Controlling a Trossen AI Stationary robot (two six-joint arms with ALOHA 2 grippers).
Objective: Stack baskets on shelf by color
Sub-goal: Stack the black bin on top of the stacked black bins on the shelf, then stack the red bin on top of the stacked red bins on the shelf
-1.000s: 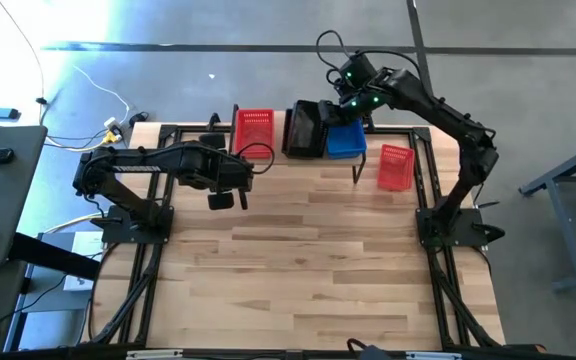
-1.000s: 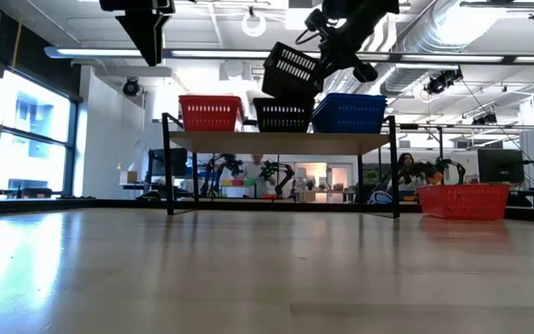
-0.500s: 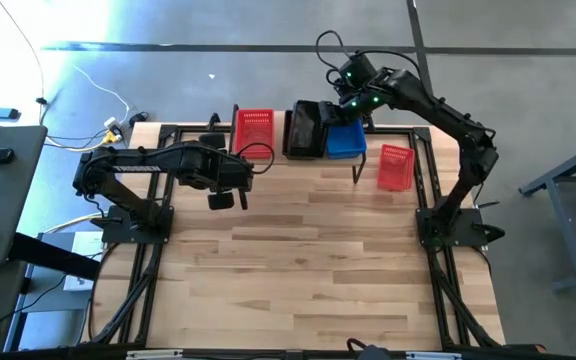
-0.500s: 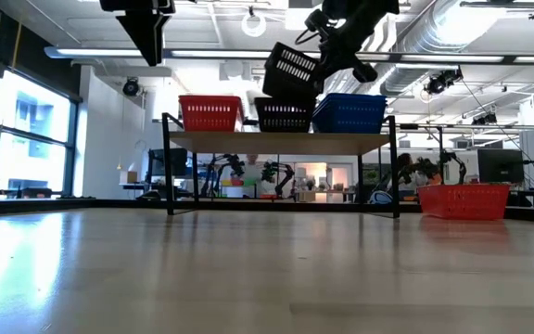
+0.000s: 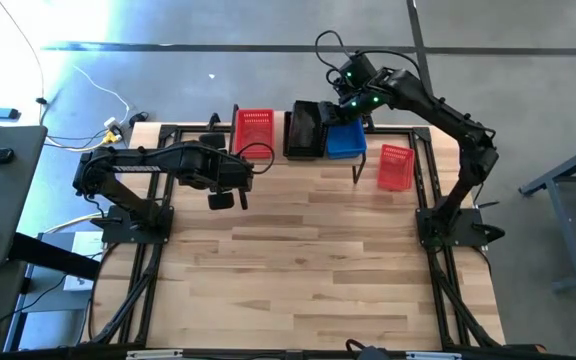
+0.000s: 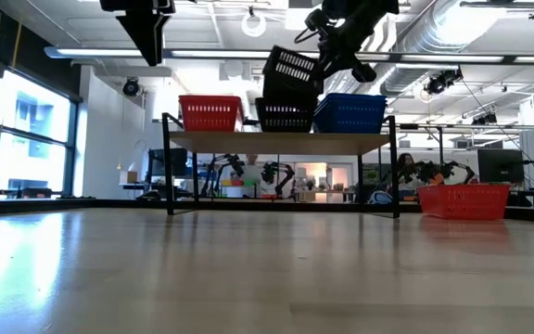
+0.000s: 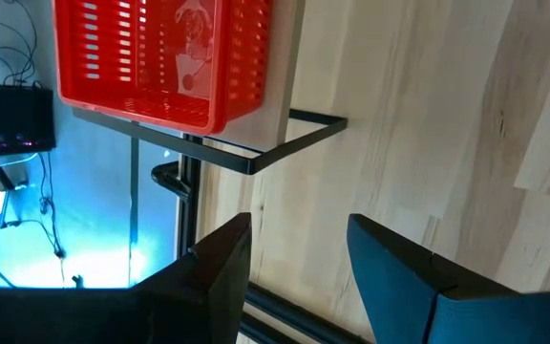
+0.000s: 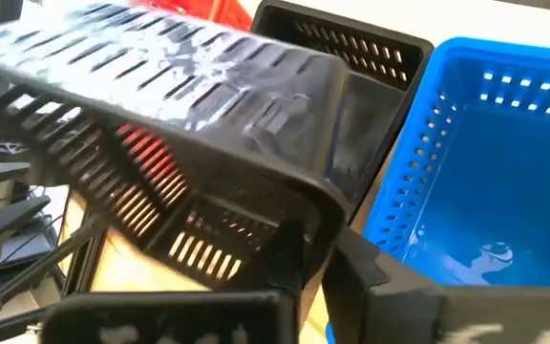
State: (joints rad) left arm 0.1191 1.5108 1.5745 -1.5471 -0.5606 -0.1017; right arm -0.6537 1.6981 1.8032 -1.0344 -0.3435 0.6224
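From where I stood, the right gripper point(image 5: 330, 112) was clamped on the rim of a black basket point(image 6: 290, 72), holding it tilted in the air just above a second black basket point(image 6: 283, 115) that sat in the middle of the shelf point(image 6: 281, 141). On that shelf a red basket point(image 5: 255, 128) stood at the nine o'clock end and a blue basket point(image 5: 346, 139) at the three o'clock end, the blue one touching the seated black one. Another red basket point(image 5: 396, 167) lay down on the wooden table point(image 5: 308, 270), off the shelf's three o'clock end and a little toward six o'clock. The left gripper point(image 5: 222, 200) hung high over the table near the shelf's nine o'clock leg, toward six o'clock from the red basket there, its fingers point(image 7: 220, 277) parted and holding nothing.
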